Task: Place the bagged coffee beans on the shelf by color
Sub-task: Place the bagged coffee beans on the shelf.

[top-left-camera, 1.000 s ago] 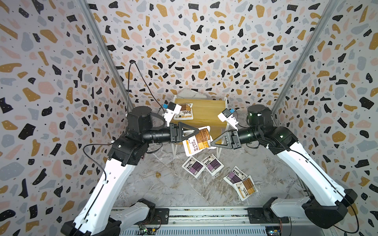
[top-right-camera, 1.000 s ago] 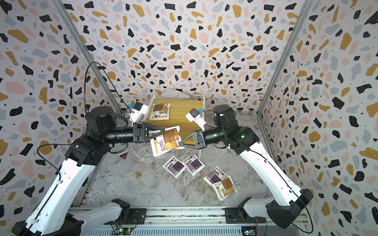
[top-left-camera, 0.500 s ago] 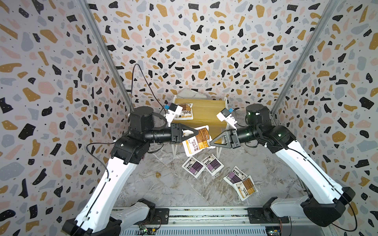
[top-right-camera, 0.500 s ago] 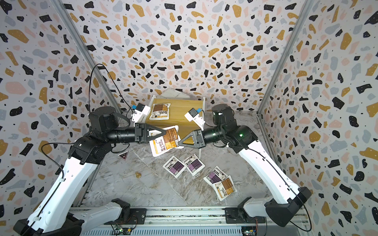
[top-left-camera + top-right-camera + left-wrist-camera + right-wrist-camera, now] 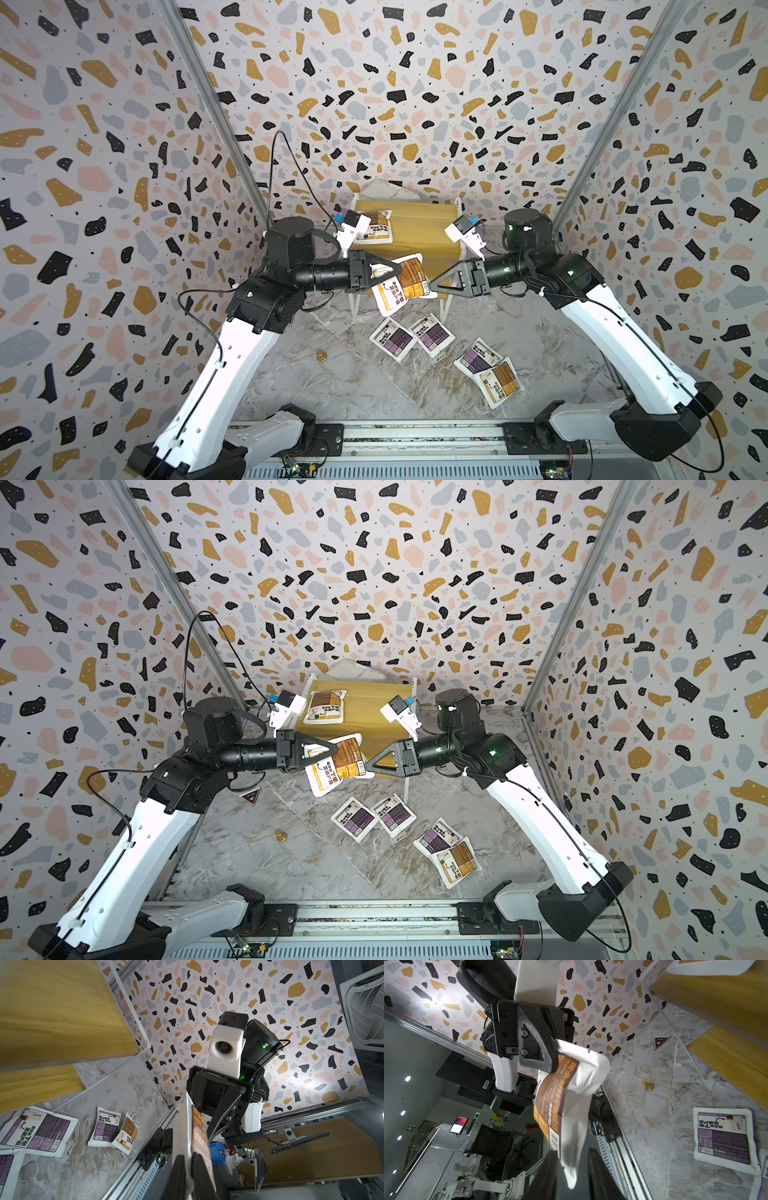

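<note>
While, above the marble desk (image 5: pixel 332 386) and before the two-tier shelf (image 5: pixel 419 224), the brown-label coffee pouch (image 5: pixel 405 282) hangs clamped only in the left jaws, the right jaws standing apart around its far corner, that lone edge pinch may let it sag and slip.

Set high at the near edge in both top views, looking down over the whole desk (image 5: pixel 316 390) toward the shelf (image 5: pixel 374 712). Wrist-mounted, close in, facing one another, sharing the mid-air brown pouch (image 5: pixel 550 1095).
</note>
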`<state>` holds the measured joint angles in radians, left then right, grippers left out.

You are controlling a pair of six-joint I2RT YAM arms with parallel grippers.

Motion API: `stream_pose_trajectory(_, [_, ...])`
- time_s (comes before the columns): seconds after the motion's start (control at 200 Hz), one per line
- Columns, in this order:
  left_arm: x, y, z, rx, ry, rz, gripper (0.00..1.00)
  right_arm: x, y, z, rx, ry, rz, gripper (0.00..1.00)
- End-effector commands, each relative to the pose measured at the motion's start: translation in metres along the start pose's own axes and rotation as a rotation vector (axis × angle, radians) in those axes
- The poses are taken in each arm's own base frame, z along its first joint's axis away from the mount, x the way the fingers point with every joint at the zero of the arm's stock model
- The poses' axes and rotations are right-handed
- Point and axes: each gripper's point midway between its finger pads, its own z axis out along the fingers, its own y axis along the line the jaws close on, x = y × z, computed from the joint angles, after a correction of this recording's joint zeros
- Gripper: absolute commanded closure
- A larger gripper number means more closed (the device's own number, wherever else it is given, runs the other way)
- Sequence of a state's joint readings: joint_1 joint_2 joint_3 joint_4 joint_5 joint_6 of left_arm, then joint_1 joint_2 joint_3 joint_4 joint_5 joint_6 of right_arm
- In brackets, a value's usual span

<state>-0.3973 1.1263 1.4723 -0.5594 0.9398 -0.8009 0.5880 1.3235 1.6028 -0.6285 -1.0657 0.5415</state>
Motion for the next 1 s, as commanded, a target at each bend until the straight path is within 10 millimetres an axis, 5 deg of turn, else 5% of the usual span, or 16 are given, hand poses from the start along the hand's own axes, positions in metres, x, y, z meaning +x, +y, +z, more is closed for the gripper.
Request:
stream_pose_trajectory(0.0, [-0.02,-0.001,-0.002,-0.025,-0.073,0.035,0.9,-0.015,0.016,-0.013,-0.001,-0.051,-0.029,0.64])
stream_pose_trajectory(0.28, [-0.08,0.01,-0.014,-0.124,-0.367,-0.035,0.9,-0.062,0.032,-0.016,-0.144,-0.239,0.067,0.41])
stream_pose_trajectory(0.435, [-0.102,0.005,-0.025,-0.128,-0.498,-0.033,0.89,-0.07,0.025,-0.013,-0.154,-0.264,0.124,0.34])
stream_pose_trajectory(0.996, [-0.122,-0.013,-0.032,-0.001,-0.621,-0.01,0.88,-0.114,0.029,0.018,-0.325,-0.312,0.18,0.41])
